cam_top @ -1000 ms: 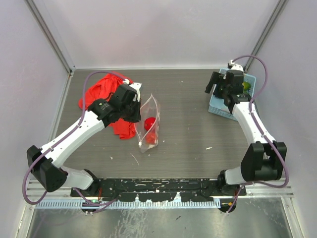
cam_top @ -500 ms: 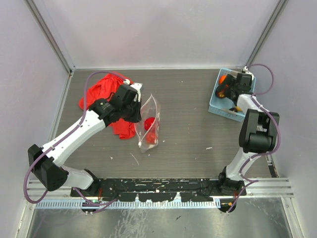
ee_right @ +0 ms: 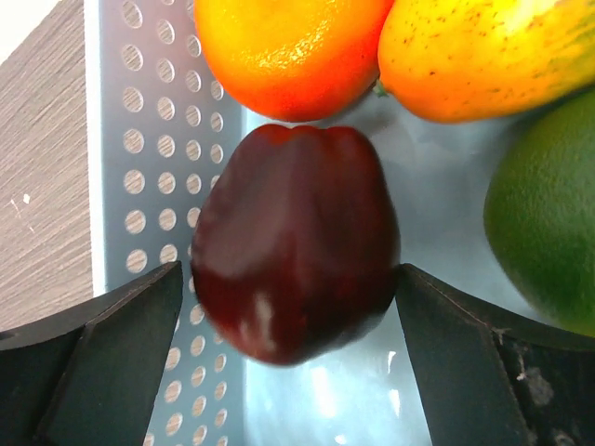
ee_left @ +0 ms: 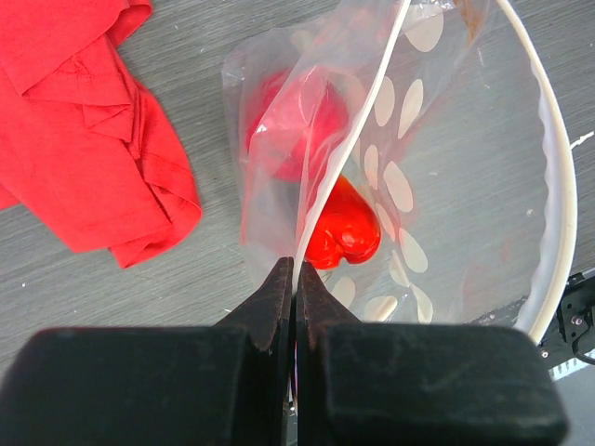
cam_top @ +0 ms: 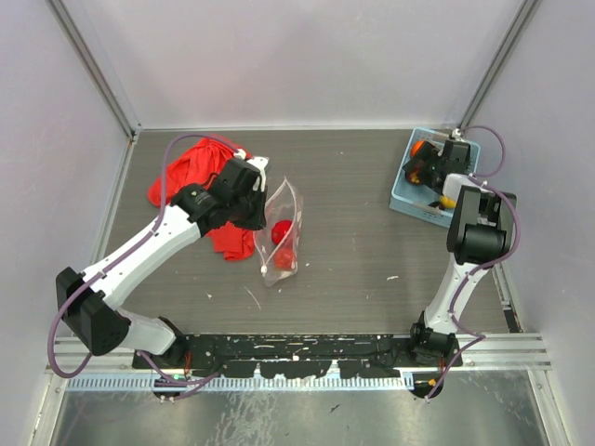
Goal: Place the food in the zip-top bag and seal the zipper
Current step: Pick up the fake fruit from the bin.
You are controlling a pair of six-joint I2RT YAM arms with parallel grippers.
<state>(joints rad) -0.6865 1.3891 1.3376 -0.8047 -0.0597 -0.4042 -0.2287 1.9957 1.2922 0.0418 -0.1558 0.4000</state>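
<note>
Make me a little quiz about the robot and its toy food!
1. True or false: the left gripper is shut on the bag's edge.
2. The fruit between the right gripper's open fingers is: A green, B dark purple, C yellow.
3. What colour is the food inside the bag?

Key: 1 true. 2 B. 3 red.

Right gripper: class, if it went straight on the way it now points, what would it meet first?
Most likely the dark purple fruit, centred ahead of the open right gripper in the basket; how near it lies is unclear.
</note>
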